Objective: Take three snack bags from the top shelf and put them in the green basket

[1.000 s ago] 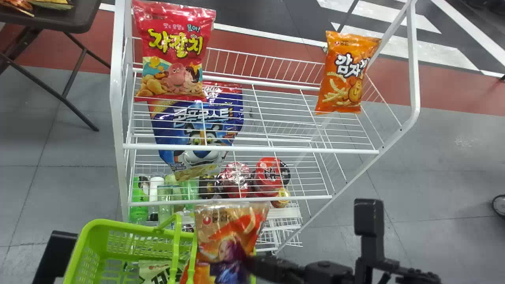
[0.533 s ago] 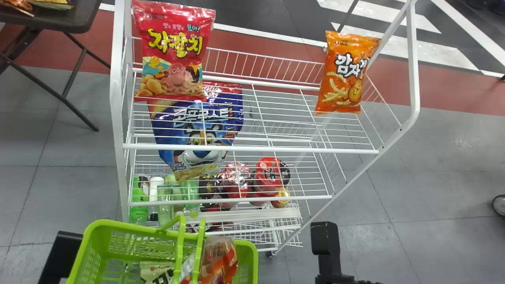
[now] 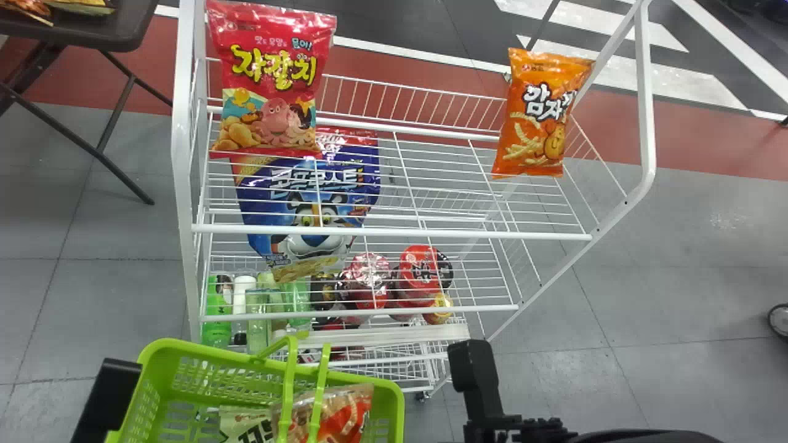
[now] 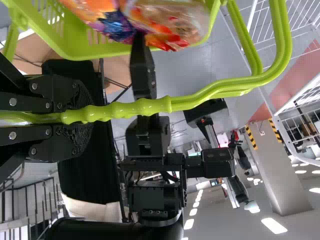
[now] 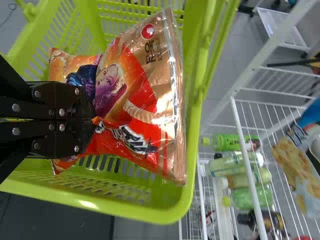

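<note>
Green basket (image 3: 184, 347), one: hanging in front of the white wire rack (image 3: 394, 233), its handle (image 4: 150, 106) passing between the fingers of the left gripper (image 3: 111, 394). Those jaws are closing firmly round the handle, with only its thickness parting them.

Orange-and-red snack bag (image 3: 348, 413), one: sitting inside the basket, its gold end leaning toward the rim. The right gripper (image 3: 483, 394) is reaching over the basket, its jaws drawn nearly together and pinching a fold of the bag's front. Whether the bag is touching the basket floor is hard to tell.

Cream-coloured bag (image 3: 243, 424), one: lying beside it in the basket, partly covered.

Top shelf, two snack bags: a red one with a pink octopus (image 3: 271, 80), standing at the left end; an orange one (image 3: 542, 114), standing tilted at the right end.

Below: a blue cereal bag (image 3: 311, 209) is leaning on the next shelf; bottles (image 3: 217, 314) are standing lower down.
</note>
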Controlling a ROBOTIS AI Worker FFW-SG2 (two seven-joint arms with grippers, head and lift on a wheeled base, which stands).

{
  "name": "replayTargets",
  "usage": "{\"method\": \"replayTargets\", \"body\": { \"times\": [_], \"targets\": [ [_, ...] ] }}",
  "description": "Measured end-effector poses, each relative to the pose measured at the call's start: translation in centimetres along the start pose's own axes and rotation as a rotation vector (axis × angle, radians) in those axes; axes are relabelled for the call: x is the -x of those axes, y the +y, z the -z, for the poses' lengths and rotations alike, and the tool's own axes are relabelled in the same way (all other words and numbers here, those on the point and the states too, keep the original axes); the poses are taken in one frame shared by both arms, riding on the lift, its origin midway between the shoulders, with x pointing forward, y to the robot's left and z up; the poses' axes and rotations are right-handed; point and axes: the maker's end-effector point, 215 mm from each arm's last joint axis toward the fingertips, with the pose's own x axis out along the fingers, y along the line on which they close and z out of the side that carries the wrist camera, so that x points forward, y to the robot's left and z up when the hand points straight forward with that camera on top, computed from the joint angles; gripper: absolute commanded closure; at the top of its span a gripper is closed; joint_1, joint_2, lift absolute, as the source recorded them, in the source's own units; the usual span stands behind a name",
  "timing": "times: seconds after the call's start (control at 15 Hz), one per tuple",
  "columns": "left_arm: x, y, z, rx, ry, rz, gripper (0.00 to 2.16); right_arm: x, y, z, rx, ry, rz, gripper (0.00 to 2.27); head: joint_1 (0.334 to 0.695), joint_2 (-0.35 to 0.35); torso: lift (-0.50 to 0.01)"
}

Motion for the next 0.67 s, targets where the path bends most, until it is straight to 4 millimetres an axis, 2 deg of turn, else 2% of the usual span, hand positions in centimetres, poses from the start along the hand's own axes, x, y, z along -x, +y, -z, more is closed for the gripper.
{"method": "replayTargets", "body": {
  "times": [0.07,0.13,0.47,0.53,0.6,0.67],
  "targets": [
    [-0.1,0.0,0.0,-0.001,0.002,0.001,2.0,0.1,0.2,-0.1,0.008,-0.002,0.0,0.63,0.695,-0.35,-0.044],
    [-0.1,0.0,0.0,-0.001,0.002,0.001,2.0,0.4,0.2,-0.3,0.017,-0.011,0.009,0.0,0.695,-0.35,-0.044],
    [0.0,0.0,0.1,0.003,0.002,0.003,2.0,3.4,0.3,-1.1,0.055,-0.072,0.056,0.05,0.695,-0.35,-0.044],
    [-0.1,0.0,0.2,0.003,0.002,0.003,2.0,3.8,0.3,-1.9,0.066,-0.109,0.054,0.05,0.695,-0.35,-0.044],
    [-0.1,-0.1,0.2,0.005,0.002,0.004,2.0,4.3,0.3,-3.7,0.089,-0.175,0.054,0.05,0.695,-0.35,-0.044],
    [-0.1,-0.1,0.4,0.006,0.004,0.005,2.0,5.2,0.1,-7.0,0.13,-0.294,0.063,0.05,0.695,-0.35,-0.044]
  ]
}}
